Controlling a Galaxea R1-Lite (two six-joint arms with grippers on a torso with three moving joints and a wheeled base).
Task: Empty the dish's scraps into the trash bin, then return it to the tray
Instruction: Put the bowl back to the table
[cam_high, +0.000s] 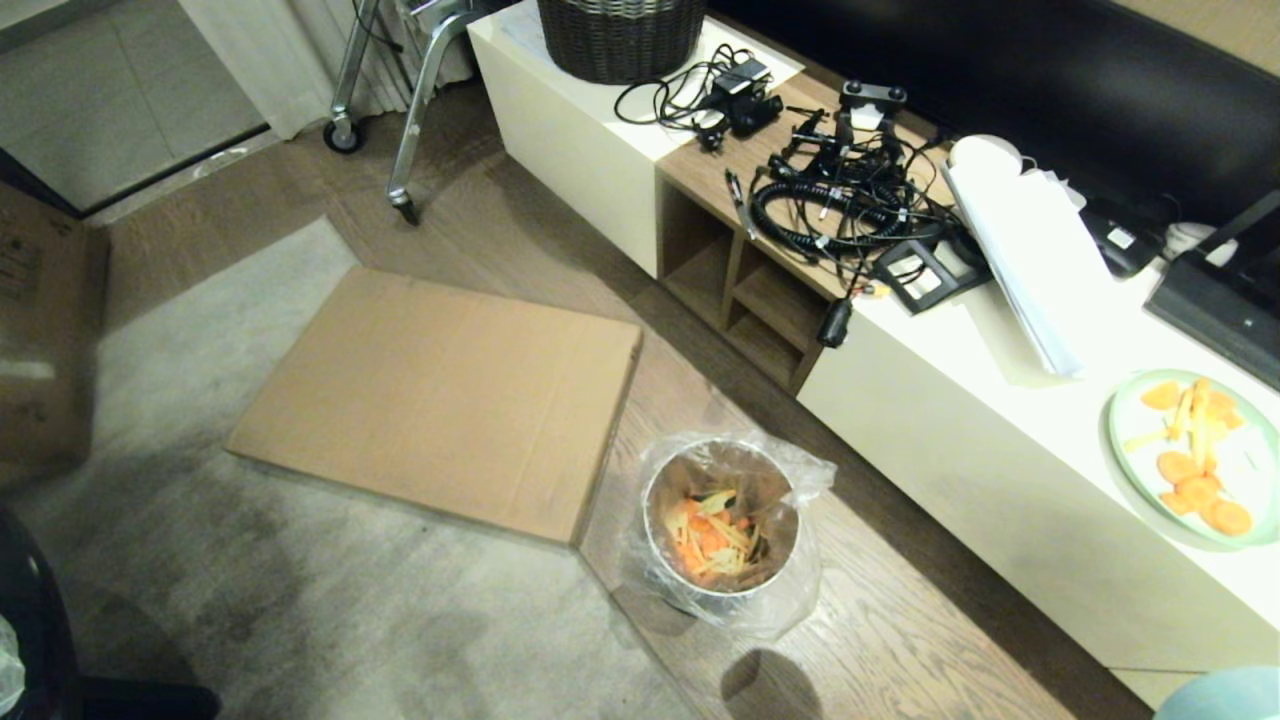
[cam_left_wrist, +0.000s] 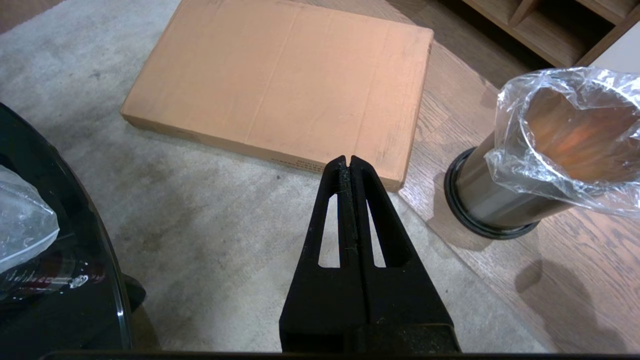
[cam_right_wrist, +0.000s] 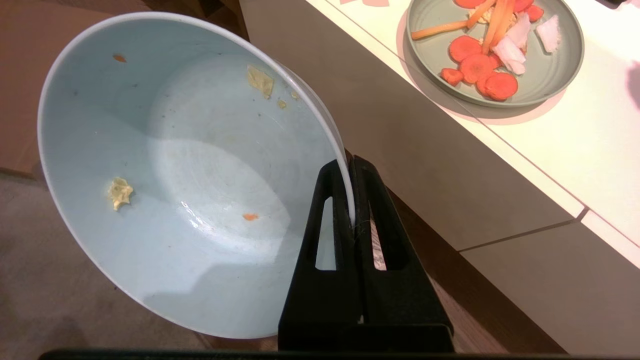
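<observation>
We saw a long white cabinet (cam_high: 1000, 440) running along the wall, and we use it as our landmark. On the floor in front of the cabinet lay a big flat cardboard box (cam_high: 440, 400), partly on the grey rug (cam_high: 200, 560). Near the cabinet, just beside a corner of the box, stood the trash bin (cam_high: 722, 525) on the wood floor. It was shiny, with a black ring at the bottom and a clear bag inside. The scraps (cam_high: 715, 535), orange and yellow bits, lay at the bottom of the bin.

On top of the cabinet, at its near end, sat a green plate (cam_high: 1195, 455) with carrot slices on it. Farther along the top lay a pile of black cables (cam_high: 840, 190).

Our right gripper (cam_right_wrist: 352, 170) was squeezed tight on the rim of the dish (cam_right_wrist: 175, 175). The dish hung tipped on its side in front of the cabinet, below the green plate. Only a few tiny crumbs stuck inside it.

Our left gripper (cam_left_wrist: 348, 165) was pressed closed with nothing in it. It hung over the rug, away from the cabinet, near the box and the bin.
</observation>
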